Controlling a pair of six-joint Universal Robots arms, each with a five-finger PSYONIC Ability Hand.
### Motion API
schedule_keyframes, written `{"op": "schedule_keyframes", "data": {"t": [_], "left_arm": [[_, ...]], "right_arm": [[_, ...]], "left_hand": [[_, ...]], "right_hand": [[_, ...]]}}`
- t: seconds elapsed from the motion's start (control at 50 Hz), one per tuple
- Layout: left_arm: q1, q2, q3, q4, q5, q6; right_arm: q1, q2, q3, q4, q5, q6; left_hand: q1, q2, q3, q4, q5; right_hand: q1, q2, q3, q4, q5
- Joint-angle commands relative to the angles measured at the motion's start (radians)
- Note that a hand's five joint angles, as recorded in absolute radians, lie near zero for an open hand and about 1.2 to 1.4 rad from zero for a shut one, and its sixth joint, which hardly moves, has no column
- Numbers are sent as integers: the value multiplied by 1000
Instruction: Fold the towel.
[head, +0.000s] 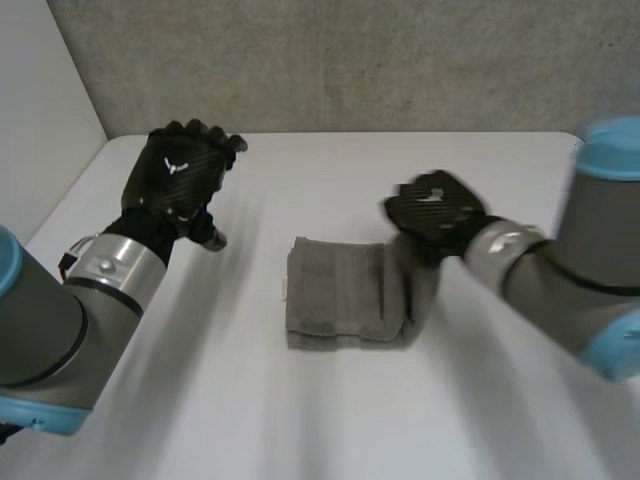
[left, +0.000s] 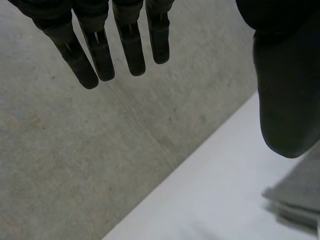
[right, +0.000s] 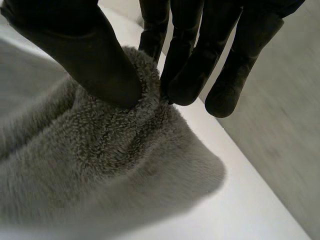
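Observation:
A grey towel (head: 340, 293) lies folded into a small block in the middle of the white table (head: 300, 410). My right hand (head: 436, 213) is at the towel's right edge and lifts that edge off the table. Thumb and fingers pinch the fluffy towel edge (right: 145, 107) between them in the right wrist view. My left hand (head: 180, 172) hovers above the table to the left of the towel, well apart from it, with its fingers (left: 102, 55) straight and holding nothing. A corner of the towel (left: 297, 192) lies beyond its thumb.
A grey concrete wall (head: 330, 60) runs along the table's far edge. A pale wall (head: 40, 110) stands at the left. Bare white tabletop surrounds the towel on all sides.

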Motion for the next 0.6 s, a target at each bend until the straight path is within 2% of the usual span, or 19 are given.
{"op": "schedule_keyframes", "data": {"t": [0.02,0.1,0.12,0.14,0.18,0.2,0.22,0.3,0.4,0.6], "left_arm": [[1,-14,74,-9,-6,-111],[-2,-22,111,-25,-23,-151],[-2,-22,111,-25,-23,-151],[-3,-31,118,-28,-24,-152],[-3,-42,126,-29,-24,-152],[-5,-49,131,-29,-24,-154],[-5,-49,131,-29,-24,-154],[-40,-97,164,-29,-26,-154],[-98,-165,204,-31,-27,-155],[-198,-338,246,-54,-29,-154]], "right_arm": [[284,186,-174,-1,14,15],[318,232,-190,8,25,22],[315,238,-190,9,43,37],[315,238,-190,9,44,38],[311,228,-185,11,111,114],[311,227,-185,11,111,114],[302,200,-181,12,146,164],[208,65,-120,3,174,316],[127,14,-61,3,153,412],[65,45,2,-3,131,426]], "left_hand": [[-93,-114,-78,-101,-232],[-93,-114,-78,-101,-232],[-93,-114,-78,-101,-232],[-93,-114,-78,-101,-232],[-93,-114,-78,-101,-232],[-93,-114,-78,-101,-232],[-93,-114,-78,-101,-232],[-93,-114,-78,-101,-232],[-93,-114,-78,-101,-232],[-93,-114,-78,-101,-232]], "right_hand": [[126,141,73,56,86],[126,141,73,56,86],[-6,9,-60,-76,-47],[-8,7,-61,-78,-48],[-755,-740,-809,-825,-796],[-759,-744,-813,-829,-800],[-1044,-1029,-1097,-1114,-1085],[-1095,-1080,-1149,-1165,-1136],[-1095,-1080,-1149,-1165,-1136],[-1095,-1080,-1149,-1165,-1136]]}}
